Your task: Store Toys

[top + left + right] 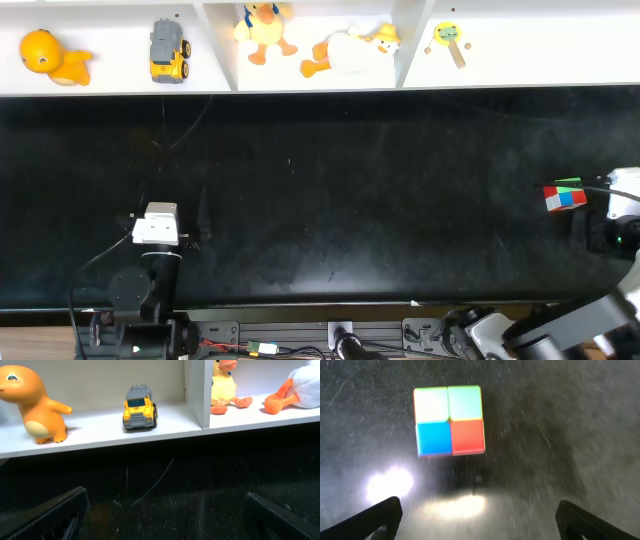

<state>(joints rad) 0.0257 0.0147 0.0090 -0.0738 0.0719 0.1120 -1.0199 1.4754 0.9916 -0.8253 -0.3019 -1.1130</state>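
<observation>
A small cube (450, 420) with green, pale blue, blue and red squares lies on the black mat (350, 200) at the far right, also visible as the cube (565, 195) from above. My right gripper (480, 525) is open just short of the cube, nothing between its fingers; from above the right gripper (592, 222) sits next to it at the mat's right edge. My left gripper (165, 525) is open and empty at the near left, left gripper (170, 208), facing the white shelf (100, 435).
The white shelf (320, 85) runs along the back in compartments. It holds an orange figure (55, 55), a yellow toy truck (168, 52), a duck plush (265, 30), a white goose plush (350, 50) and a small yellow-green toy (447, 40).
</observation>
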